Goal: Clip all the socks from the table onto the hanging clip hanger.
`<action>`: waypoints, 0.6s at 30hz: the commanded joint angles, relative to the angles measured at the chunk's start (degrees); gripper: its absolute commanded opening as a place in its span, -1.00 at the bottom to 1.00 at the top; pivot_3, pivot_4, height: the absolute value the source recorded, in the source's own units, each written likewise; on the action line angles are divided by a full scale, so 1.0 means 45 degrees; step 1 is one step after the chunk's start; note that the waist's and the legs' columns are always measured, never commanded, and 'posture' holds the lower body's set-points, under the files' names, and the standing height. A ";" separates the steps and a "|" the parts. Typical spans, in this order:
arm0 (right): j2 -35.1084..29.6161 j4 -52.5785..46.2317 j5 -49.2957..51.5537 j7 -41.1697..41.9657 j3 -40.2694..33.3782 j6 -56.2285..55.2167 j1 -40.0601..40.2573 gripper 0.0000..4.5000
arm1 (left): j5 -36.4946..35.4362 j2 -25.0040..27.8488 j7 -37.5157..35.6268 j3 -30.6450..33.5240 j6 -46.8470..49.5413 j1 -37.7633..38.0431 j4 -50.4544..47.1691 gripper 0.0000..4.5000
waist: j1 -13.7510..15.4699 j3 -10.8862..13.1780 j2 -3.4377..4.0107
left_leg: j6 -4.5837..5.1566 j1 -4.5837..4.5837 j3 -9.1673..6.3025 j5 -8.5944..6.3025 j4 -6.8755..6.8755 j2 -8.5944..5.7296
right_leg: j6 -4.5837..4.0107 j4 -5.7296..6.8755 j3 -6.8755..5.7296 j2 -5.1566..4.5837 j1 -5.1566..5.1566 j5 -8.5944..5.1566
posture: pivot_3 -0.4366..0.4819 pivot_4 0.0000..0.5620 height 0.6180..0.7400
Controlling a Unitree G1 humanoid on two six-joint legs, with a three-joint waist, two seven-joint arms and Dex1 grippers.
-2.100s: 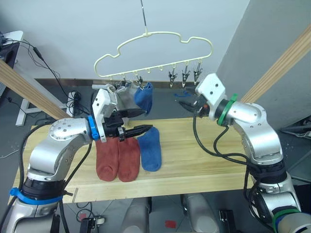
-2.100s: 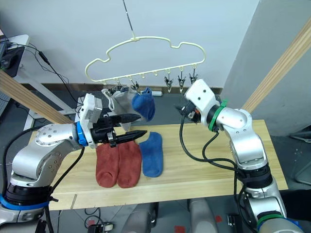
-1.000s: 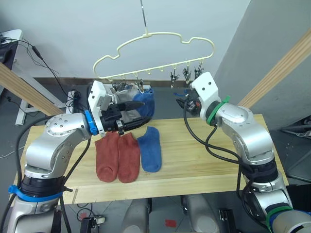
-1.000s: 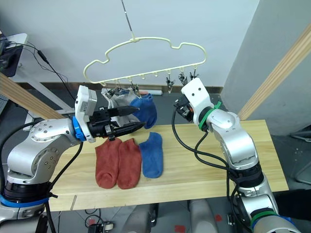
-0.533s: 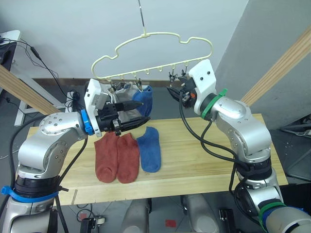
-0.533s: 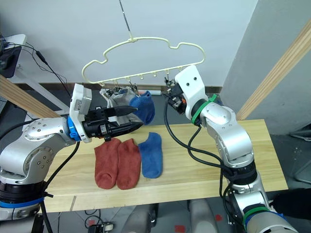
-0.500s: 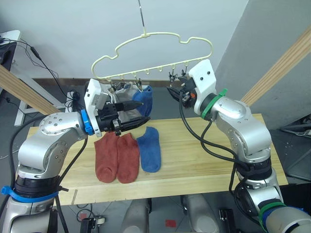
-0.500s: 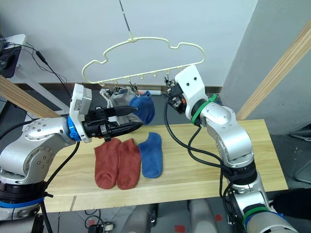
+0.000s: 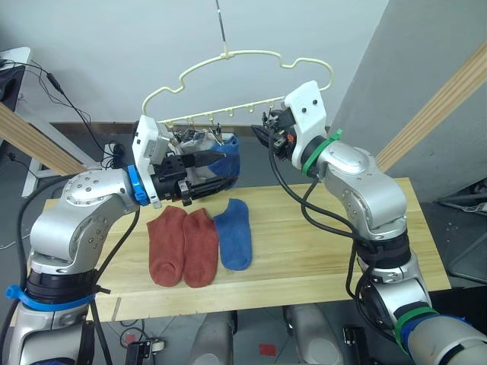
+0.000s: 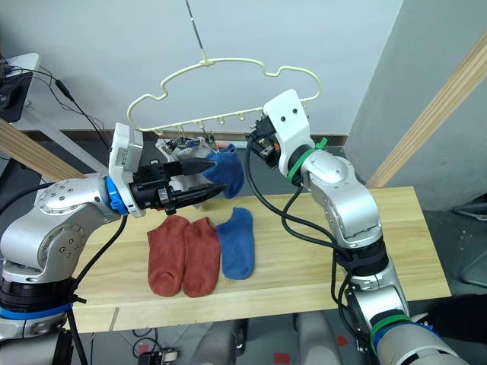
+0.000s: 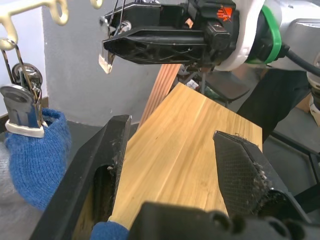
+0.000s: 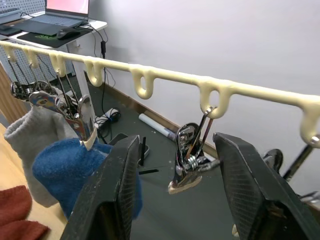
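1. A long light-wood table (image 9: 319,228) is seen from above, with three socks lying flat on it: two rust-red socks (image 9: 183,245) touching side by side, and a blue sock (image 9: 234,233) just beside them.
2. Above the table's far edge, a pale-yellow cloud-shaped clip hanger (image 9: 236,84) is hung from a thin rod, with a row of small metal clips along its lower bar.
3. A grey sock (image 10: 181,158) and a second blue sock (image 10: 228,169) are already clipped at the hanger's left end (a second grey sock may hang behind, but this cannot be told).
4. The left gripper (image 9: 209,171) is held spread open and empty near the hanging blue sock, above the table.
5. The right gripper (image 12: 172,187) is raised to the hanger, its fingers parted on either side of an empty metal clip (image 12: 192,159), nothing yet squeezed.
6. The step in hand is judged to be opening that clip. It would be done well if the clip's handles were centred between the fingers and pressed squarely, so the hanger is not set swinging, while a sock cuff is brought up by the left gripper.
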 commanded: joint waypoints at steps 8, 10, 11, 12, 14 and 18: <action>0.0040 0.0212 -0.0497 -0.0665 -0.0047 -0.0956 -0.0194 0.09 | 0.0024 -0.0098 0.0068 0.0071 -0.0223 -0.0094 -0.0311 0.32 | 0.0007 0.0000 0.0000 | 0.0000 0.0000 0.0000 0.0000 0.0002 0.0000 | -0.0001 0.0004 0.0000 0.0000 0.0000 0.0001 | -0.19 0.19 1.00; -0.0135 0.0017 -0.0651 -0.0735 -0.0049 -0.1049 -0.0048 0.09 | 0.0042 -0.0141 0.0085 0.0055 -0.0243 -0.0080 -0.0327 0.32 | 0.0005 0.0000 0.0000 | 0.0000 0.0000 0.0001 0.0000 0.0002 0.0000 | -0.0001 0.0003 -0.0001 0.0000 -0.0001 0.0001 | -0.19 0.19 1.00; -0.0216 -0.0093 -0.0713 -0.0760 -0.0056 -0.1043 0.0047 0.09 | 0.0046 -0.0165 0.0094 0.0052 -0.0244 -0.0081 -0.0328 0.32 | 0.0005 0.0000 0.0000 | 0.0000 0.0000 0.0002 0.0000 0.0001 0.0000 | -0.0001 0.0003 0.0000 0.0000 -0.0001 0.0000 | -0.19 0.19 1.00; -0.0273 -0.0241 -0.0728 -0.0803 -0.0094 -0.0943 0.0165 0.09 | 0.0049 -0.0191 0.0099 0.0049 -0.0242 -0.0082 -0.0336 0.32 | 0.0005 0.0000 0.0000 | 0.0000 0.0000 0.0004 0.0000 0.0000 0.0001 | -0.0001 0.0002 -0.0001 0.0000 -0.0002 0.0001 | -0.19 0.19 1.00; -0.0348 -0.0604 -0.0671 -0.0878 -0.0187 -0.0617 0.0405 0.09 | 0.0049 -0.0241 0.0106 0.0043 -0.0236 -0.0081 -0.0356 0.32 | 0.0010 0.0000 0.0000 | 0.0000 0.0000 0.0004 0.0000 0.0000 0.0000 | -0.0001 0.0003 -0.0001 0.0000 -0.0002 0.0001 | -0.19 0.19 1.00; -0.0305 -0.1308 -0.0399 -0.1042 -0.0345 0.0274 0.0836 0.09 | 0.0088 -0.0306 0.0100 0.0015 -0.0259 -0.0104 -0.0332 0.32 | -0.0013 0.0000 0.0000 | 0.0000 0.0001 0.0016 0.0000 0.0002 0.0002 | -0.0001 0.0008 0.0007 0.0000 -0.0002 0.0001 | -0.21 0.19 1.00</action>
